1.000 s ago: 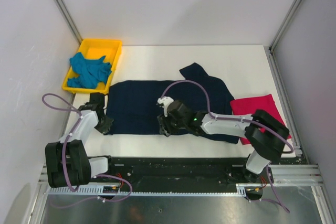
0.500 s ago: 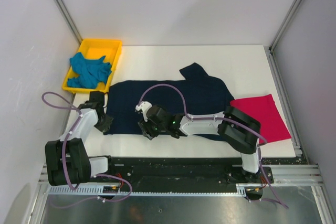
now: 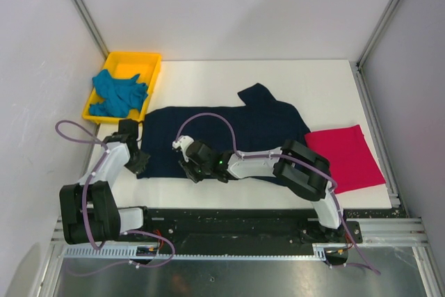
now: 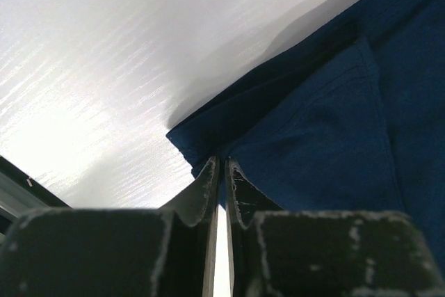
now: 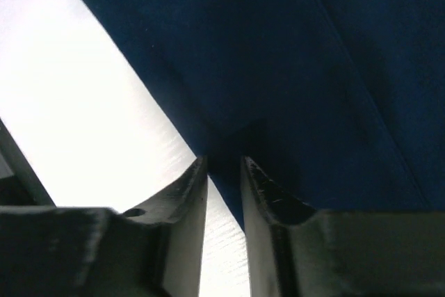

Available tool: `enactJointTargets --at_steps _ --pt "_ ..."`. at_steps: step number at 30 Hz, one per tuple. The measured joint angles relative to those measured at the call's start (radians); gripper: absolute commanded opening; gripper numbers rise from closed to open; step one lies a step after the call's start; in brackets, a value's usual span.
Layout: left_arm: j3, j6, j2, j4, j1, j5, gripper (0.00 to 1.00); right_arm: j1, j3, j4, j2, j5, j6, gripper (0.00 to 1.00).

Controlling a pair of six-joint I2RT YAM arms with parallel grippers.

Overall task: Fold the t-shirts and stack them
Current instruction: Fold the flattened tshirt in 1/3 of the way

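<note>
Navy t-shirt (image 3: 271,117): corner clenched in left pincer (image 4: 221,166), hem straddled by right pincer (image 5: 224,166), grip unclear.

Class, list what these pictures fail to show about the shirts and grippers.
Navy shirt: part of the near hem, top view, under the right arm.
Right gripper: whether it pinches cloth, right wrist view, tips lost against dark cloth.
Teal shirt: its layout, top view, bunched in the tray.
Pink shirt: near-left corner, top view, behind the right arm.

The white table (image 3: 208,81) bears the navy t-shirt (image 3: 268,122), the crimson t-shirt (image 3: 345,154) and a yellow tray (image 3: 136,65).
</note>
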Motion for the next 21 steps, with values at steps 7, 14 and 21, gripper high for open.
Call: enactJointTargets --at_steps 7,14,21 --pt "0.031 0.024 0.026 -0.003 0.0 -0.002 0.01 -0.01 0.049 -0.035 0.026 0.025 -0.002 0.01" --pt "0.126 0.092 0.074 -0.007 0.0 -0.028 0.0 -0.081 0.104 -0.079 0.026 0.021 0.03 0.0" --pt "0.193 0.168 0.111 -0.005 0.0 -0.048 0.0 -0.152 0.157 -0.087 0.026 0.01 0.082 0.0"
